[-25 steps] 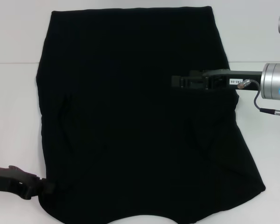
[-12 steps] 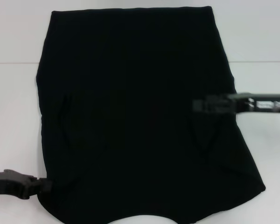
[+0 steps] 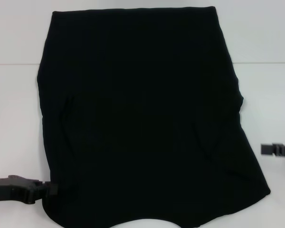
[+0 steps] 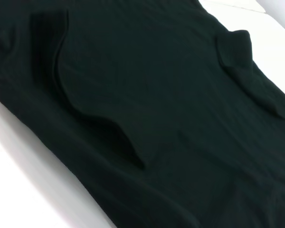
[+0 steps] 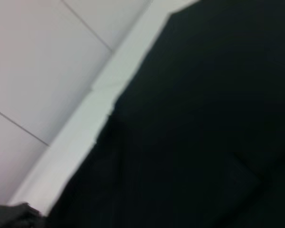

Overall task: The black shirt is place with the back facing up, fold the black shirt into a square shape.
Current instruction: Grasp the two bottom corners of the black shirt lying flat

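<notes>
The black shirt (image 3: 137, 109) lies flat on the white table, with both sleeves folded inward over the body. It fills the left wrist view (image 4: 156, 95), where the folded sleeve edges show, and much of the right wrist view (image 5: 204, 118). My left gripper (image 3: 50, 189) is low at the shirt's near left corner, its tip at the fabric edge. My right gripper (image 3: 264, 149) is at the right edge of the head view, off the shirt, beside its right side.
The white table (image 3: 14, 104) shows bare strips to the left and right of the shirt. A seam line (image 3: 14, 64) crosses the table at the far side.
My right gripper has pulled back from over the shirt's right half, moving right and nearer, off the fabric. My left gripper has stayed about where it was at the near left corner.
</notes>
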Robot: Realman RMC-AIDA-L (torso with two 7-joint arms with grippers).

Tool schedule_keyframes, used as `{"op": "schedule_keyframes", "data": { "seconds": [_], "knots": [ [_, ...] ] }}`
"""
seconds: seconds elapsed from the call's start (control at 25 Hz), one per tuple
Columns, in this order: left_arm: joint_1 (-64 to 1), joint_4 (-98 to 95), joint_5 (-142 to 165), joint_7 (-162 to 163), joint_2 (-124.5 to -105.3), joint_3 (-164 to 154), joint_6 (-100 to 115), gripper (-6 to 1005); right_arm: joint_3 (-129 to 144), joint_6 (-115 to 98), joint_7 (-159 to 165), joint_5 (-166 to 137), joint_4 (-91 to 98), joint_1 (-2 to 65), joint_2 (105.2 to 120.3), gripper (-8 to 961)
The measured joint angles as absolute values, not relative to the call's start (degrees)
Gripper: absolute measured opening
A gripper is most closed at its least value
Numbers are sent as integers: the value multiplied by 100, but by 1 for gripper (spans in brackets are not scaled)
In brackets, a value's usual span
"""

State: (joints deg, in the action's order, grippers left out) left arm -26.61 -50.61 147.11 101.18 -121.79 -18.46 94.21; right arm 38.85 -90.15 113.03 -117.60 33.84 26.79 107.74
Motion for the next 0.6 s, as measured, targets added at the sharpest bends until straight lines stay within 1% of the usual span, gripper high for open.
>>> {"op": "schedule_keyframes", "data": {
  "seconds": [0.16, 0.36, 0.6],
  "knots": [
    [-2659, -4988, 14627, 10097, -12181, -1845, 9407, 67, 3865, -9011, 11456, -12177, 3401, 2607, 10747, 941],
    [-2703, -4911, 14573, 10045, -12182, -1883, 9407, 67, 3861, -8973, 11701, -12585, 3401, 2681, 10786, 942],
    [-2724, -4896, 14571, 10045, -12182, -1907, 9397, 67, 3858, -8756, 11927, -12971, 3384, 2759, 10792, 942]
  ]
}}
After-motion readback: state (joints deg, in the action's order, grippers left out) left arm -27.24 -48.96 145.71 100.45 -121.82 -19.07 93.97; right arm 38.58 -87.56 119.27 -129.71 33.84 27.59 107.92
